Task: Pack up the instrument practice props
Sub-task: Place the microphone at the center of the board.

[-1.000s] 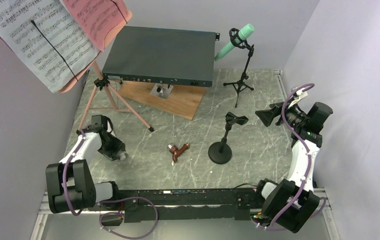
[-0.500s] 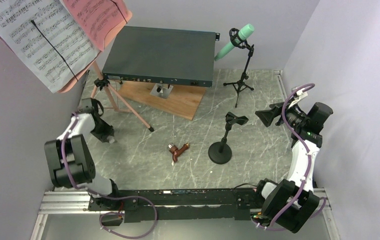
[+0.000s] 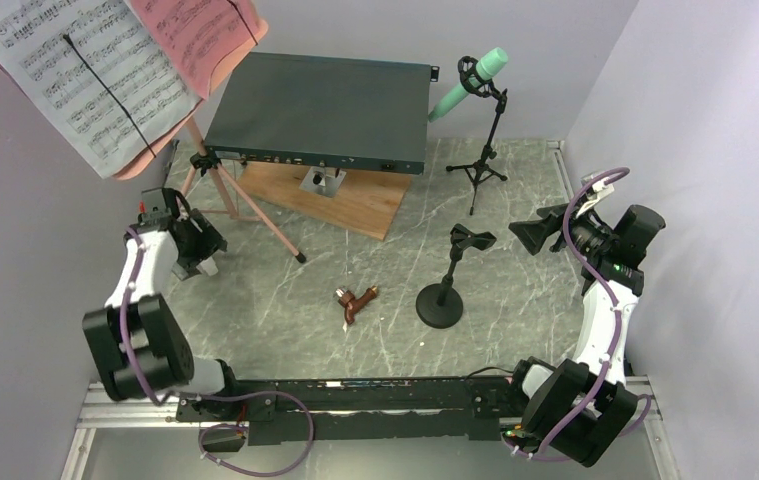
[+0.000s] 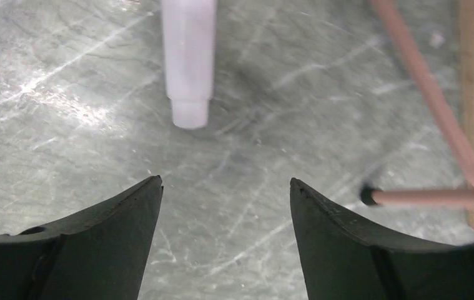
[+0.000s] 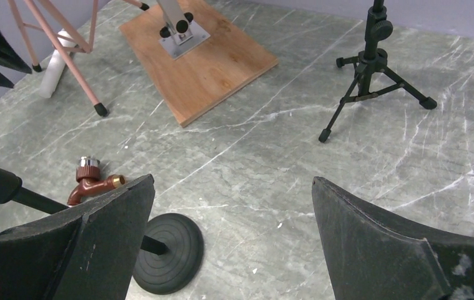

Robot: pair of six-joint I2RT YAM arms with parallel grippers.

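The pink music stand (image 3: 240,205) stands at the back left on tripod legs, holding white sheet music (image 3: 85,80) and a pink page (image 3: 205,35). A white microphone (image 4: 187,56) lies on the table just ahead of my open, empty left gripper (image 4: 226,180), beside a pink leg (image 4: 434,94). It also shows in the right wrist view (image 5: 53,72). From above, the left gripper (image 3: 202,258) is left of the tripod. A mint microphone (image 3: 470,80) sits on a black tripod mount (image 3: 480,170). A black round-base mount (image 3: 442,300) has an empty clip. My right gripper (image 3: 535,232) is open, raised and empty (image 5: 232,179).
A big dark grey metal box (image 3: 325,105) stands on a post over a wooden board (image 3: 355,200) at the back middle. A small brown tap-shaped piece (image 3: 357,303) lies near the middle. Purple walls close in on the left, back and right.
My left arm has swung away from the near left towards the back, and its gripper now sits by the tripod's legs. The right arm has not moved.
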